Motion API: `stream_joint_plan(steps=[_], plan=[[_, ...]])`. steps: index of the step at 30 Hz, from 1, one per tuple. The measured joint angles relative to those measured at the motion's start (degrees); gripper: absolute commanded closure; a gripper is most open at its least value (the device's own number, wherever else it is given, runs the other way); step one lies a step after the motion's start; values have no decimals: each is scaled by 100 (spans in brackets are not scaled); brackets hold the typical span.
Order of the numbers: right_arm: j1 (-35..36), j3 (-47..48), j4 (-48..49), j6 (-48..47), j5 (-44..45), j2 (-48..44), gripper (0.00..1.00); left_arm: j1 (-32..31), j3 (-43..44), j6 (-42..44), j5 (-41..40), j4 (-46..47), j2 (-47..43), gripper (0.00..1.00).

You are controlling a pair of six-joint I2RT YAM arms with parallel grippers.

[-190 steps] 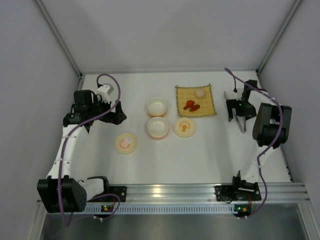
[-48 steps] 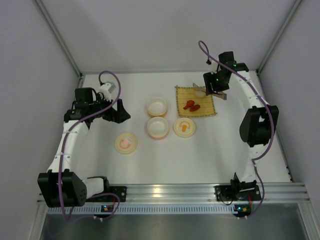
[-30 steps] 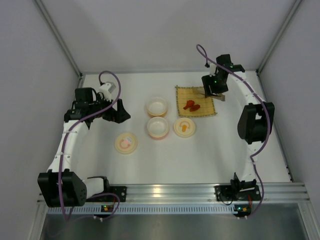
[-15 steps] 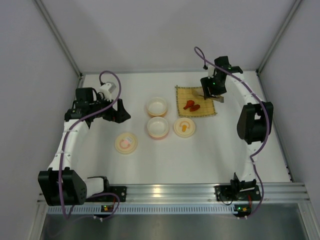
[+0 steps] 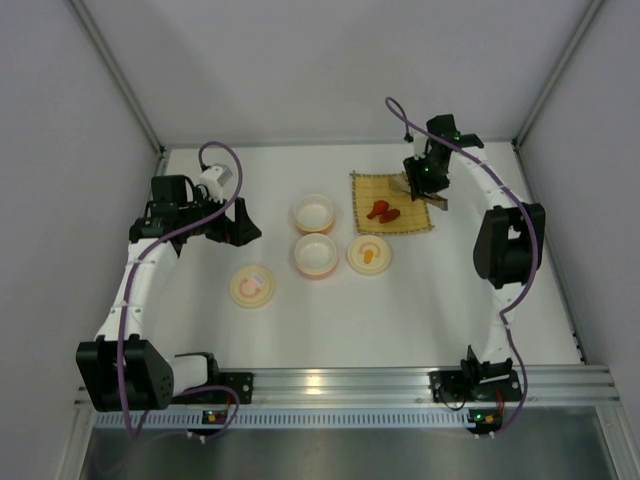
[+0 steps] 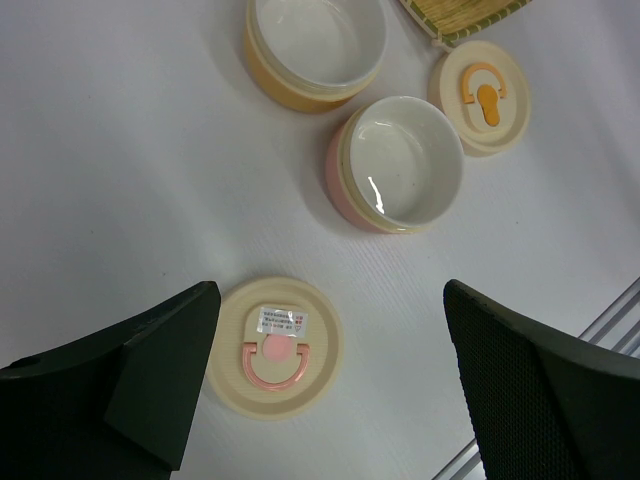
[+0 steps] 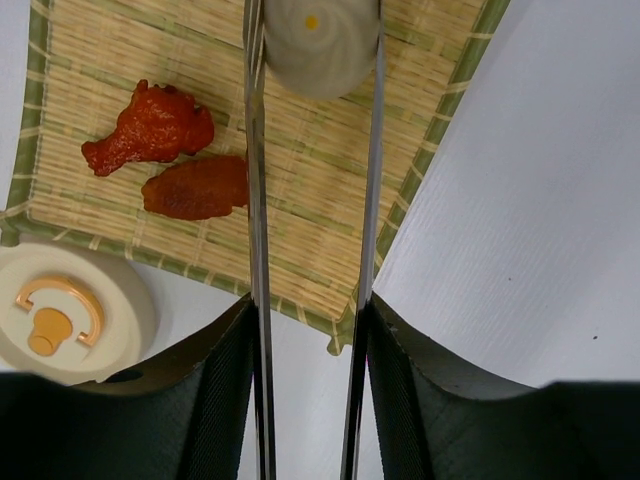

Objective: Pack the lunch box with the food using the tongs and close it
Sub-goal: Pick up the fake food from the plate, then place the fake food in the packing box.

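My right gripper [image 7: 308, 320] is shut on the silver tongs [image 7: 257, 250], pressing their two arms from outside. The tongs' tips lie against both sides of the off-white ball [image 7: 320, 45], which sits at the far corner of the yellow woven mat [image 7: 310, 180]. Two red-orange pieces [image 7: 150, 128] [image 7: 197, 187] lie on the mat left of the tongs. The lunch box stands open as an orange bowl [image 5: 313, 212] and a pink bowl [image 5: 315, 253], both empty. My left gripper [image 6: 325, 300] hangs open above the pink-marked lid [image 6: 275, 345], holding nothing.
A cream lid with an orange mark [image 5: 369, 254] lies between the mat [image 5: 392, 228] and the pink bowl. The pink-marked lid [image 5: 252, 285] lies nearer the left arm. White walls close the table at the back and sides.
The right gripper has squeezed the tongs narrower, bringing their tips in onto the ball, and has moved left over the mat's far corner. The left arm has not moved.
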Motion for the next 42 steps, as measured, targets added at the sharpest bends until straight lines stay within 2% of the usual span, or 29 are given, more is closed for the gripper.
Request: stream_joint_plan(steps=[4, 11, 23, 34, 42], plan=[[0, -37, -9, -42, 31, -2, 64, 0, 0, 0, 2, 0, 0, 2], [0, -70, -37, -70, 15, -210, 70, 0, 0, 0, 0, -2, 0, 2], [94, -70, -175, -83, -343, -850, 71, 0, 0, 0, -2, -2, 0, 2], [1388, -55, -299, -170, -658, -1427, 70, 72, 0, 0, -24, -24, 0, 2], [2046, 33, -389, -173, -706, -1412, 70, 776, 173, -109, 380, -131, 245, 2]])
